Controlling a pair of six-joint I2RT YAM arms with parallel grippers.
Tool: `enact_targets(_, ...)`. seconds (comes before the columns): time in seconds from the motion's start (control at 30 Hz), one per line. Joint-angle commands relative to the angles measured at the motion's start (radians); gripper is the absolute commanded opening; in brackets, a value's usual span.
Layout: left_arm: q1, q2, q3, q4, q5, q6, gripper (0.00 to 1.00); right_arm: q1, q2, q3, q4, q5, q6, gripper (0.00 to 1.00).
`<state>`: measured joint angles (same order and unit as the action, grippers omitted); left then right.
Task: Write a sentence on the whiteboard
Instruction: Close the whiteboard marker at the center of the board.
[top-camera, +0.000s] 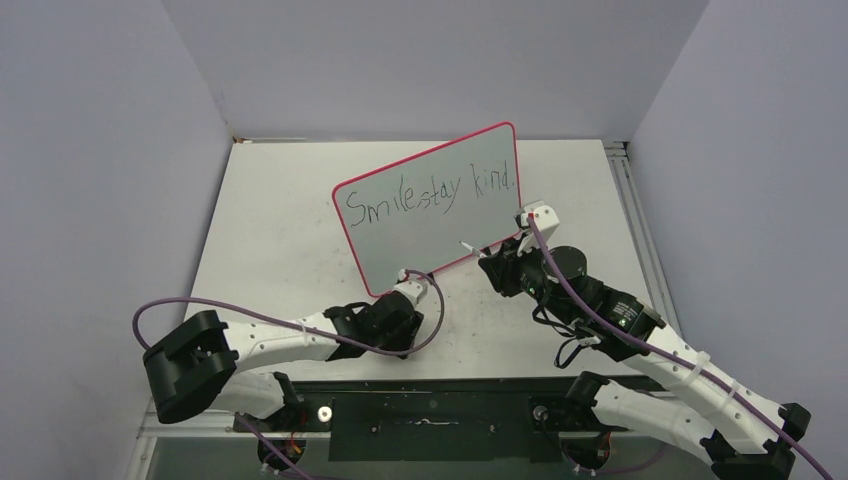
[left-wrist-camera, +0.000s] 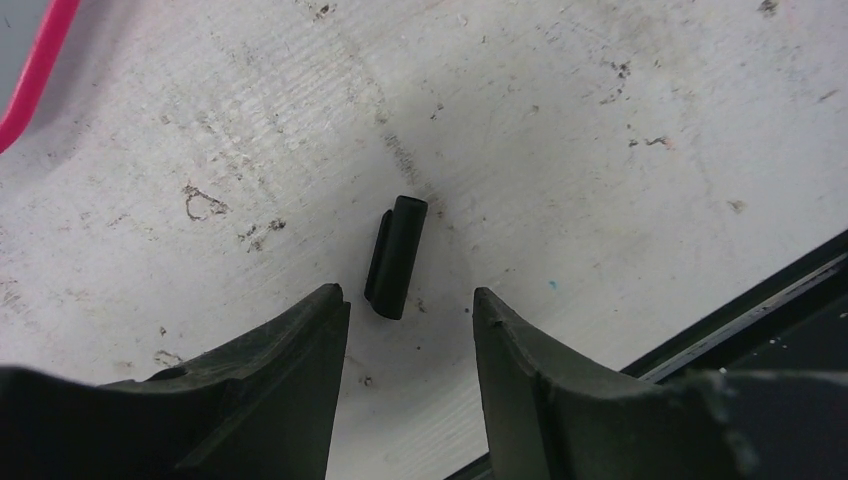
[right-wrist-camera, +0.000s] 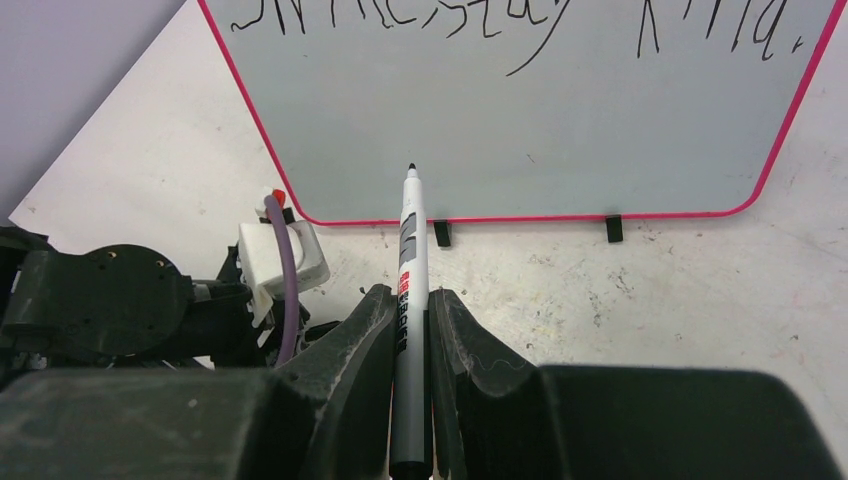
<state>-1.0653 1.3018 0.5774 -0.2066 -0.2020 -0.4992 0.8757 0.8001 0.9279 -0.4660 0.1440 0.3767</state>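
Gripping right, gaping left

Right gripper (right-wrist-camera: 412, 300) clamps a grey-and-white marker pen (right-wrist-camera: 410, 250), tip pointing at the large glossy pink-rimmed whiteboard (top-camera: 430, 215), which stands mid-table on black feet, "Smile stay kind." on it. Left gripper (left-wrist-camera: 408, 296) hangs with jaws apart, a small black cylindrical cap (left-wrist-camera: 397, 255) between its tips on the scuffed white tabletop (left-wrist-camera: 600, 120).
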Motion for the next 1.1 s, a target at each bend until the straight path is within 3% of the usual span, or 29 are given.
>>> enact_targets(0.0, 0.001, 0.035, 0.049, 0.033, -0.021, 0.006, 0.46, -0.005, -0.027, 0.017, 0.024, 0.027, -0.011, 0.05)
enact_targets(0.27, 0.001, 0.094, 0.090, 0.000, -0.019, 0.043, 0.34, -0.006, -0.030, 0.006, 0.029, 0.031, -0.012, 0.05)
enact_targets(0.6, -0.017, 0.139, 0.104, -0.047, -0.056, 0.044, 0.29, -0.005, -0.027, 0.007, 0.030, 0.037, -0.016, 0.05)
enact_targets(0.73, -0.039, 0.167, 0.120, -0.073, -0.068, 0.044, 0.21, -0.005, -0.027, 0.011, 0.028, 0.039, -0.018, 0.05)
enact_targets(0.87, -0.045, 0.178, 0.121, -0.051, -0.050, 0.041, 0.00, -0.005, -0.028, 0.014, 0.035, 0.028, -0.016, 0.05)
enact_targets(1.07, -0.045, 0.094, 0.127, -0.055, -0.084, 0.040, 0.00, -0.005, -0.004, 0.059, -0.016, 0.060, -0.018, 0.05)
